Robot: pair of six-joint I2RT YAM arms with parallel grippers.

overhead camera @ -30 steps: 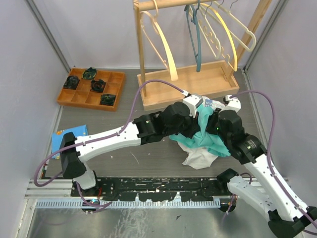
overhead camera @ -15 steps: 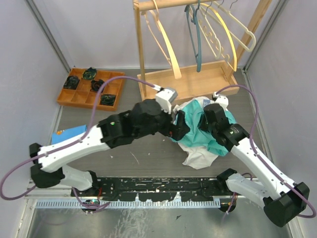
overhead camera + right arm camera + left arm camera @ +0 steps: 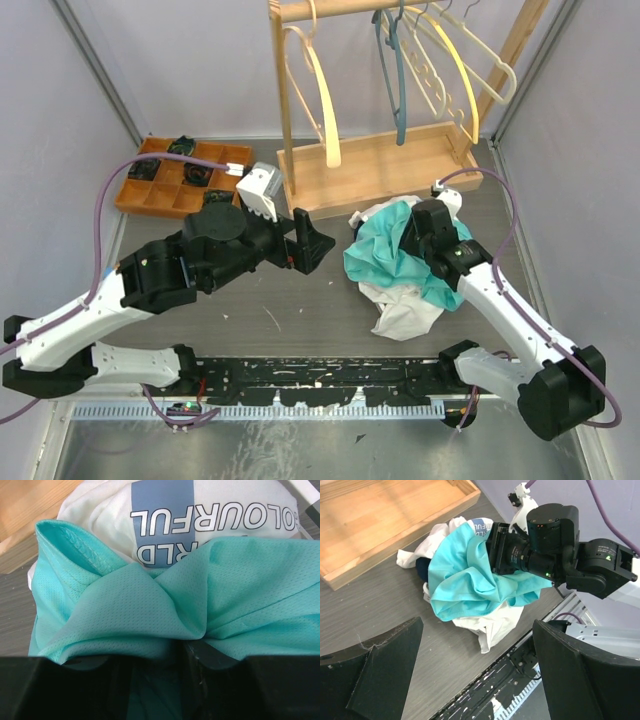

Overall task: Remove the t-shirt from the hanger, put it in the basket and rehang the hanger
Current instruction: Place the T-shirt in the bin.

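I read "OURFUL" on the white t-shirt (image 3: 90, 510), dark bundles (image 3: 198, 172) sit in the orange tray (image 3: 130, 205), left gripper (image 3: 310, 242) spread wide, right gripper (image 3: 495, 552) buried in the teal t-shirt (image 3: 150, 605), its fingers' state I cannot tell

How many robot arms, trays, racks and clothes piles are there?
Robot arms: 2
Orange tray: 1
Wooden rack: 1
Clothes pile: 1
Total: 5

Tee (image 3: 383, 262) at 3: teal mesh. Shirt (image 3: 165, 520) under it: white, blue panel, white lettering. Tray (image 3: 175, 212) at 10: orange. Hangers (image 3: 330, 110) at 12: cream, one teal.
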